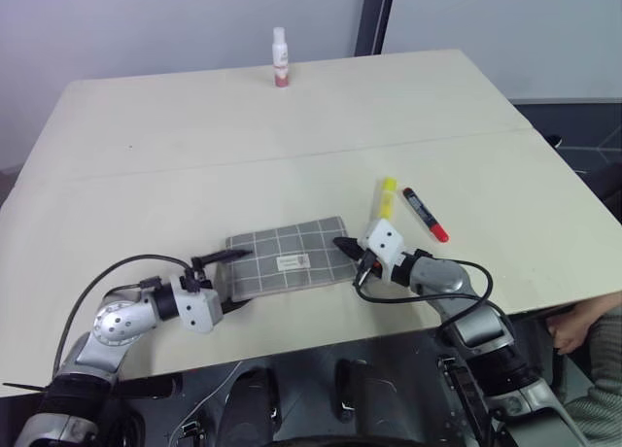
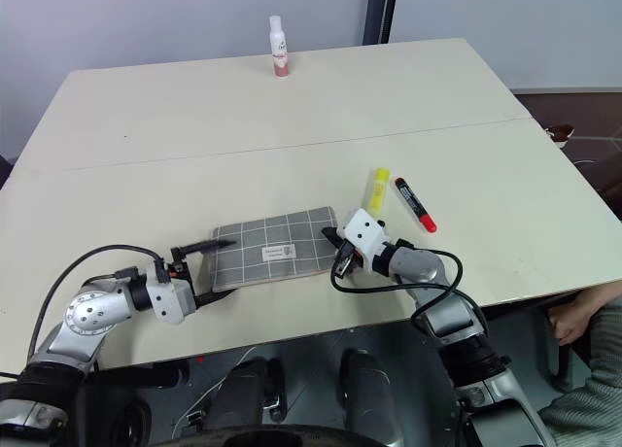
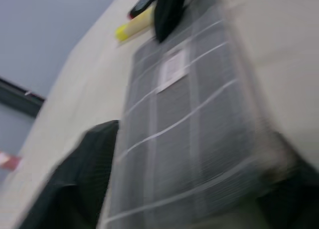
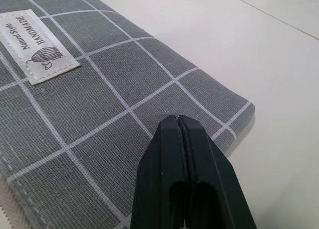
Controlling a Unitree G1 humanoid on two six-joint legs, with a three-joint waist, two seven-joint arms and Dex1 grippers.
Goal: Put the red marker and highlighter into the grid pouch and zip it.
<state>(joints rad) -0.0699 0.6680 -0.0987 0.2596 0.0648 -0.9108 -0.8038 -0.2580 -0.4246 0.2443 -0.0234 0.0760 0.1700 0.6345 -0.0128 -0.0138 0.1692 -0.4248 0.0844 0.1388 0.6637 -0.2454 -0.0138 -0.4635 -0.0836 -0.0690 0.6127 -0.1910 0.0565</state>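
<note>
Grid pouch [image 1: 290, 258]: one, lay flat on the table [image 1: 194, 146] near the front edge, white label [image 4: 37, 45] face up. Sat between the two grippers.

Highlighter [image 1: 385, 198]: one, yellow, lay loose on the table at about 2 o'clock from the pouch, just beside its right end. Red marker [image 1: 425, 215]: one, lay at 3 o'clock from the highlighter, near it but apart, red cap toward the front edge. Neither in the pouch.

Left gripper [image 1: 226, 278]: at the pouch's left end, 9 o'clock side, fingers parted and straddling that short edge, one finger [image 1: 220, 259] over the fabric, the other beneath it. Contact with the fabric not readable.

Right gripper [image 4: 178, 120]: at the pouch's right end, 3 o'clock side, fingers pressed fully together, tips over the fabric by the corner. Nothing seen between them.

One small bottle [image 1: 280, 57], white with pink base, stood upright at 12 o'clock, well apart at the table's far edge.

One person's hand [image 1: 573, 323] at 4 o'clock, below the table's right front edge.
</note>
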